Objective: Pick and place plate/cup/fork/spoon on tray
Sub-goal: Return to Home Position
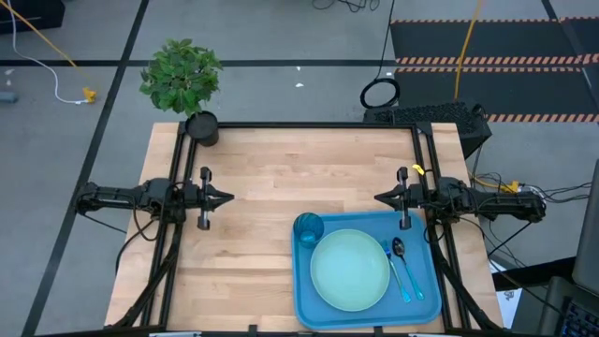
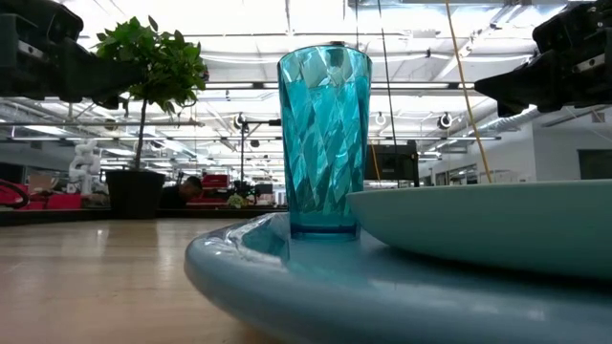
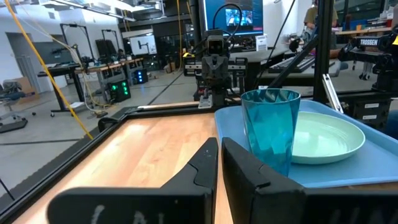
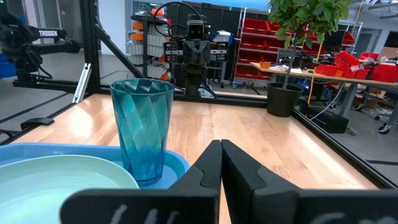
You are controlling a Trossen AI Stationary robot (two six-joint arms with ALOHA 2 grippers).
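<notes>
Left gripper: hung over bare table at the left side, fingers closed on nothing.
Cup: stood upright in the tray's far left corner.
Plate: lay mid-tray.
Fork, spoon: lay right of the plate.
Right gripper: closed, empty, beyond the tray's far rim.

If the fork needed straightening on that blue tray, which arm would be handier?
Probably the right. Its hand hangs just above the tray's far edge, on the side where the fork lies beside the spoon. The left hand waits across bare table, beyond the plate.
</notes>
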